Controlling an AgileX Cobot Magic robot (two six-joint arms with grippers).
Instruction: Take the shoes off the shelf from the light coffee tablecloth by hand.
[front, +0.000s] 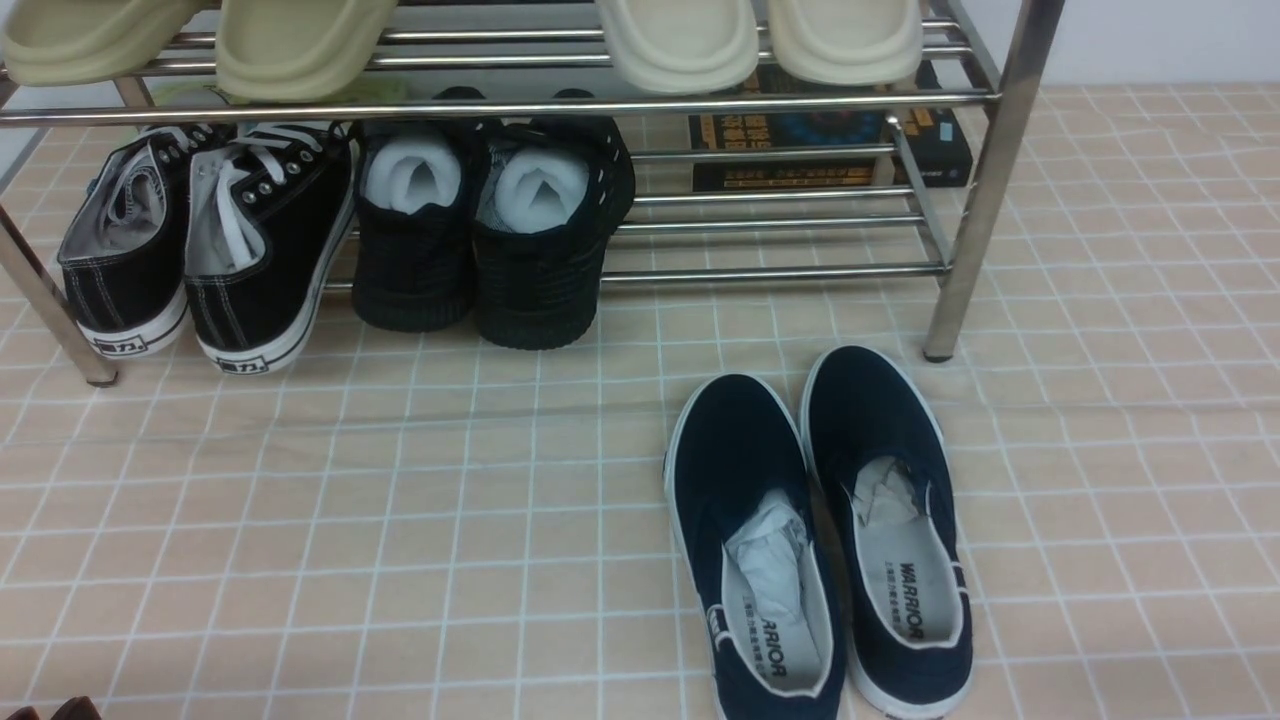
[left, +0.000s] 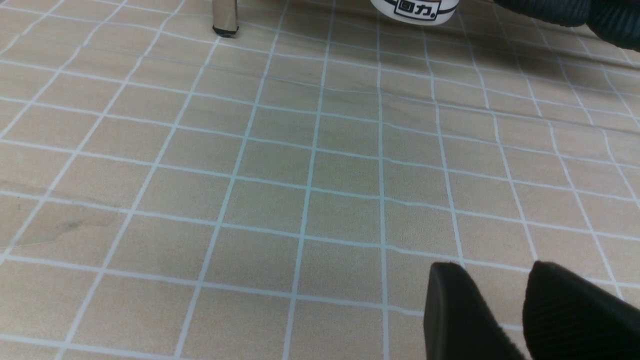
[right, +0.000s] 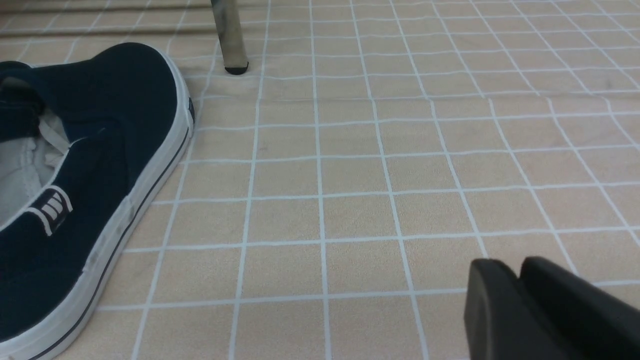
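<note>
The light coffee tablecloth (front: 300, 520) lies wide and bare to the left of the shoes (front: 820, 540), which sit side by side on it just in front of the shelf (front: 985, 180), off its rails. The left tool (left: 505, 285) hangs low over bare cloth, fingers slightly spread and empty. The right tool (right: 517, 272) hangs beside the shoes, cut off by the frame edge, its fingers nearly together and holding nothing.

The front camera is looking forward and down at the shelf (front: 960, 190) and the navy shoes (front: 815, 540). Each wrist camera is skimming low over the light coffee tablecloth (left: 280, 185), its claw at lower right. Front and right wrist views are sharing one navy shoe (right: 75, 200) and a shelf post (right: 231, 37).
</note>
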